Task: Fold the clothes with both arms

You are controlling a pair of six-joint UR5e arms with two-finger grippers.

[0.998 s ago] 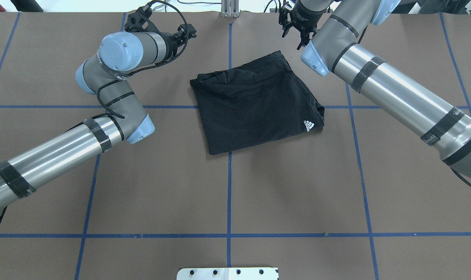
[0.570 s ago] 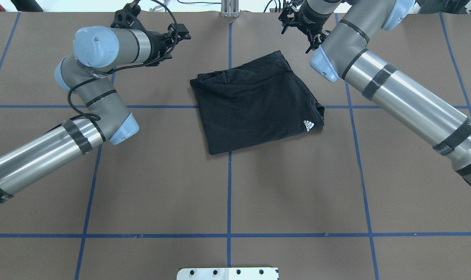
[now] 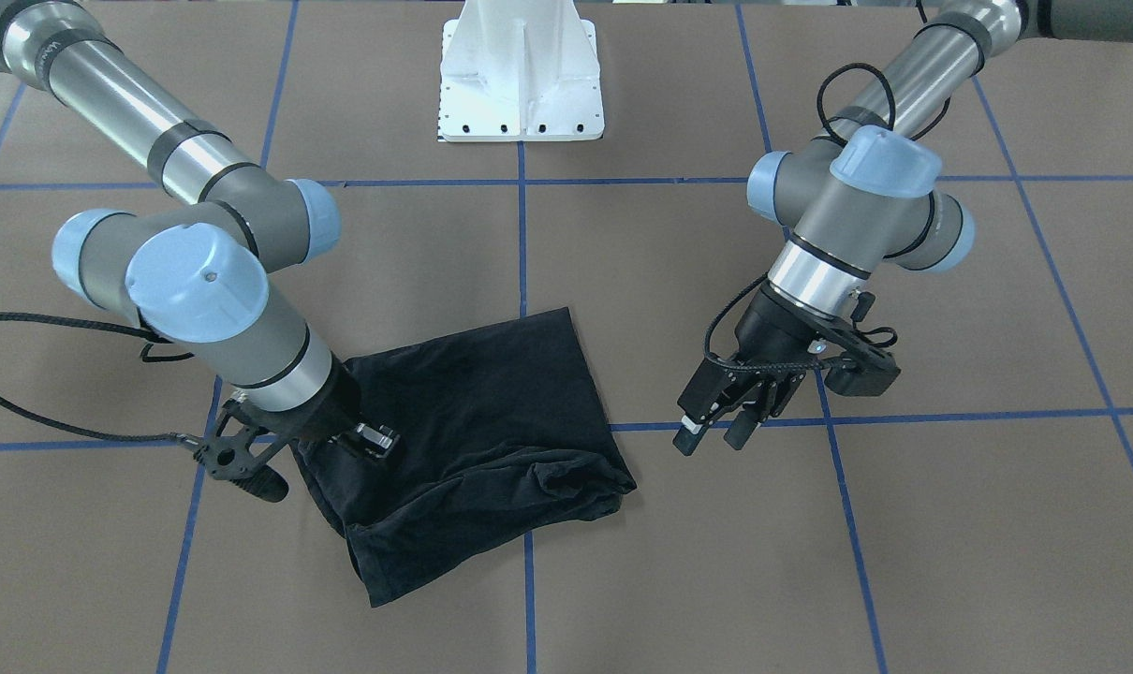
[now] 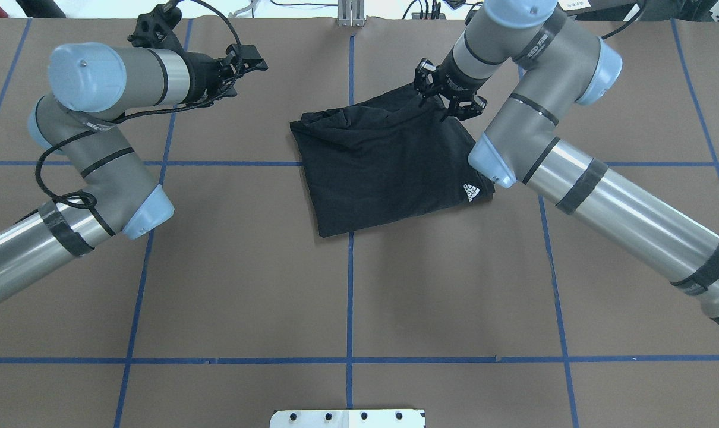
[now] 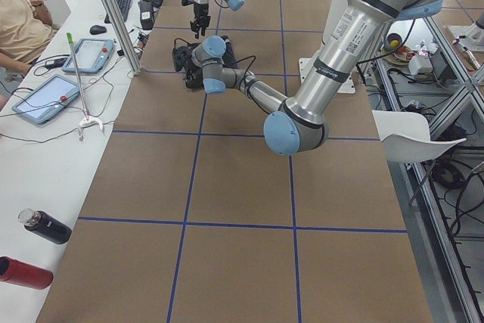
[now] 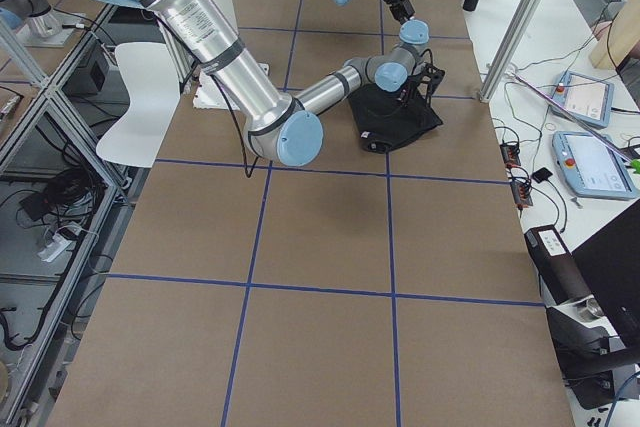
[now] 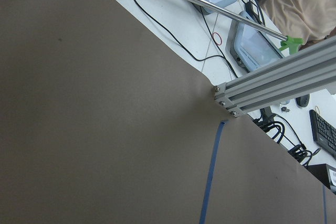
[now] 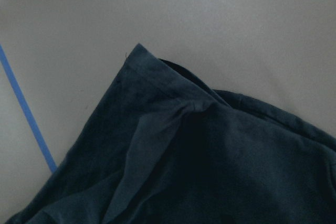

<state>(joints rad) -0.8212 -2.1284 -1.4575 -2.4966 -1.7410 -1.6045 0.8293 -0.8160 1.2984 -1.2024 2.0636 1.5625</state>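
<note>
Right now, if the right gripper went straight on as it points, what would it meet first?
Probably the black shorts: the right gripper points down at their far corner, which the wrist view shows dead ahead. The gap is unclear.

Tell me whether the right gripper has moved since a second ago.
Yes. Seen overhead, the right gripper came toward the robot, from beyond the far corner of the black shorts to over it.
</note>
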